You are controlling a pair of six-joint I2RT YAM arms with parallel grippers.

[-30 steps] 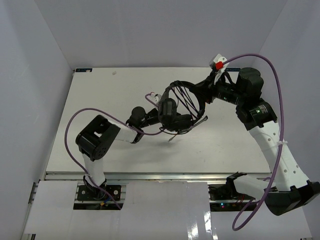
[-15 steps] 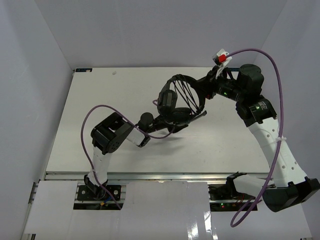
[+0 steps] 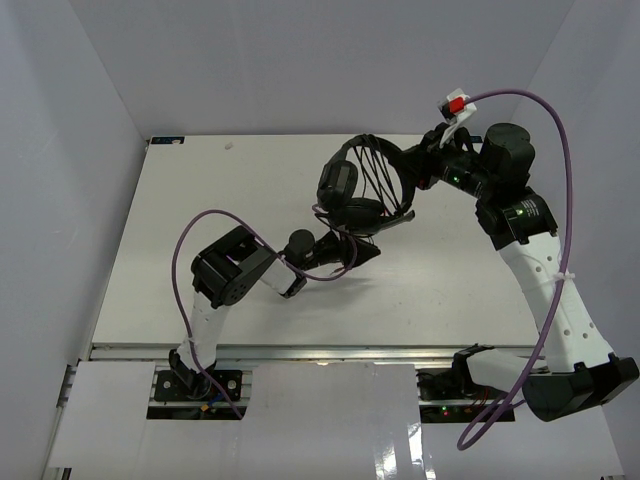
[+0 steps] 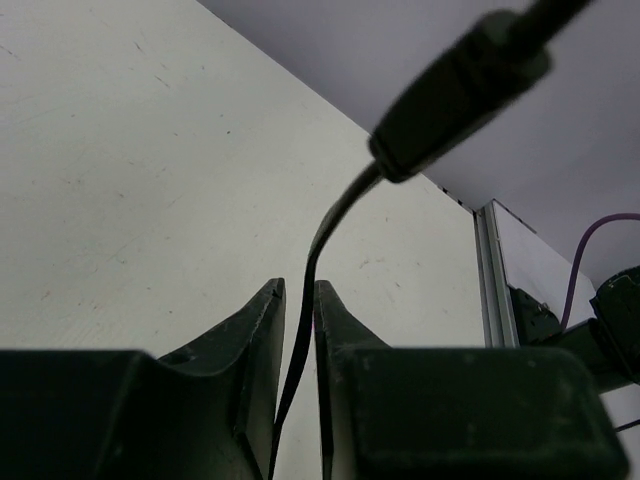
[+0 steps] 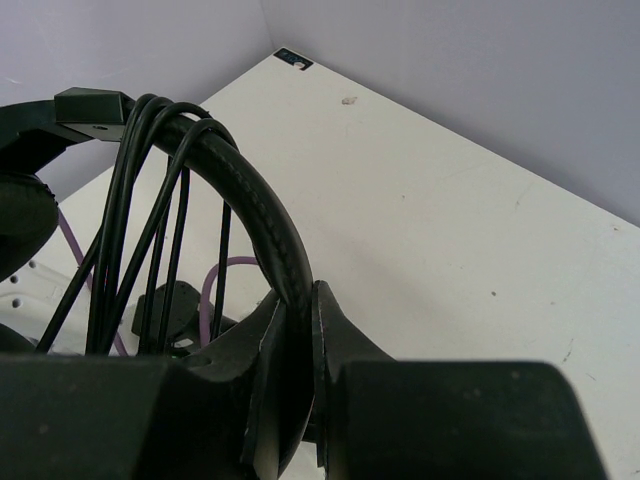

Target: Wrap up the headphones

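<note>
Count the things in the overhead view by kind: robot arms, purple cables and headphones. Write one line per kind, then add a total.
Robot arms: 2
Purple cables: 2
Headphones: 1
Total: 5

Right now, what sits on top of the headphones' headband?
Several turns of black cord cross over the headband. The right tool pinches it, hiding that stretch.
</note>
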